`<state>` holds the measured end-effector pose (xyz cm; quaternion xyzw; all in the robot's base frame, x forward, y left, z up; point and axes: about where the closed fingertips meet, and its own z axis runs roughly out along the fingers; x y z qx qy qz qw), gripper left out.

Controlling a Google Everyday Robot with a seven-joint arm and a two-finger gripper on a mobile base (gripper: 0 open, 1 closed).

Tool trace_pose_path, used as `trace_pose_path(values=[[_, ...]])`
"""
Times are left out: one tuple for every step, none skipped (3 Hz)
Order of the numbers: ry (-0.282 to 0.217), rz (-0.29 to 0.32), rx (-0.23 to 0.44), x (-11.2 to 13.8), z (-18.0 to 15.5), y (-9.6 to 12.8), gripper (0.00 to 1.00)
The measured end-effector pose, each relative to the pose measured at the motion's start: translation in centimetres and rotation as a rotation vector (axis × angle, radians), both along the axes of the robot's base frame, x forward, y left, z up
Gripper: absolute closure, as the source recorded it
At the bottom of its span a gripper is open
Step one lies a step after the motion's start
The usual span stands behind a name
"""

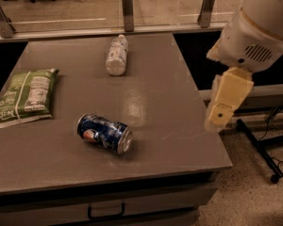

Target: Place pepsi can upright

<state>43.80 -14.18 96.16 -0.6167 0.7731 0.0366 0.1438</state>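
The pepsi can [104, 133] is dark blue with a round logo and a silver top. It lies on its side on the grey table [170, 107], front of centre, with its top pointing to the front right. My gripper [216, 120] hangs on the cream end of the white arm [254, 32] at the right, over the table's right edge. It is well to the right of the can and apart from it, holding nothing.
A clear plastic bottle [116, 55] with a white label lies on its side at the table's back. A green snack bag [23, 95] lies flat at the left. A glass barrier with metal posts [127, 4] runs behind the table. A stand's legs [262, 149] lie on the floor at right.
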Motion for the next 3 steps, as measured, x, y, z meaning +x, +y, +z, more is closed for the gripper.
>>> trace_pose_path(values=[[0.034, -0.046, 0.011, -0.1, -1.8, 5.5, 0.00], [0.035, -0.100, 0.023, -0.1, -3.8, 10.0, 0.00], [0.040, -0.136, 0.033, 0.0, -4.0, 10.4, 0.00]])
